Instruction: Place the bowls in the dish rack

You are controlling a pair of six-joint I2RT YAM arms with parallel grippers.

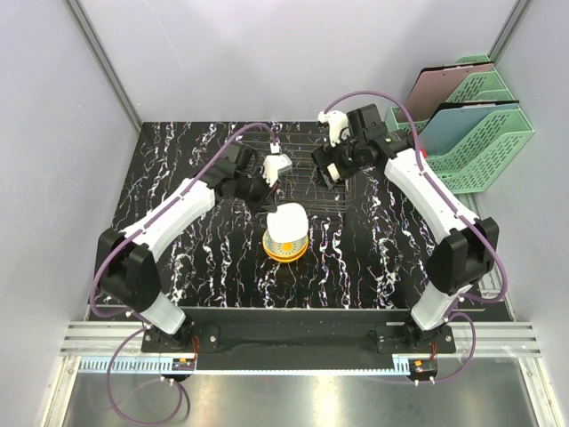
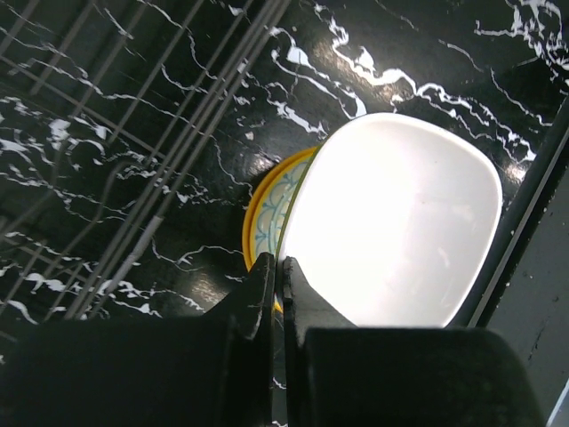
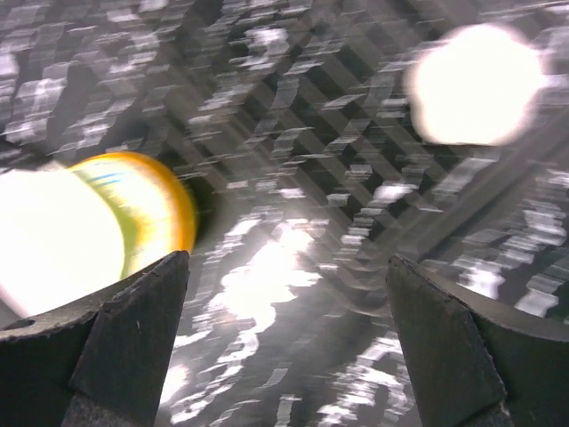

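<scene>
A stack of bowls (image 1: 284, 245) sits mid-table, with an orange rim at the bottom and yellow above it. My left gripper (image 1: 268, 204) is shut on the rim of the white bowl (image 1: 287, 220) and holds it tilted over the stack. In the left wrist view my gripper (image 2: 279, 267) pinches the white bowl (image 2: 400, 222), with a yellow patterned bowl (image 2: 269, 209) below it. The wire dish rack (image 1: 307, 173) lies just behind, with no bowl in it, and shows in the left wrist view (image 2: 133, 133). My right gripper (image 1: 328, 171) is open and empty above the rack. The right wrist view is blurred; my gripper (image 3: 289, 258) is over the wires (image 3: 356, 116), with the bowl stack (image 3: 107, 222) at the left.
Green mesh file trays (image 1: 476, 133) and a pink tray (image 1: 444, 84) stand at the back right, off the black marble table (image 1: 196, 267). Grey walls close in both sides. A bright white blob (image 3: 476, 84) shows at the upper right of the right wrist view; I cannot tell what it is.
</scene>
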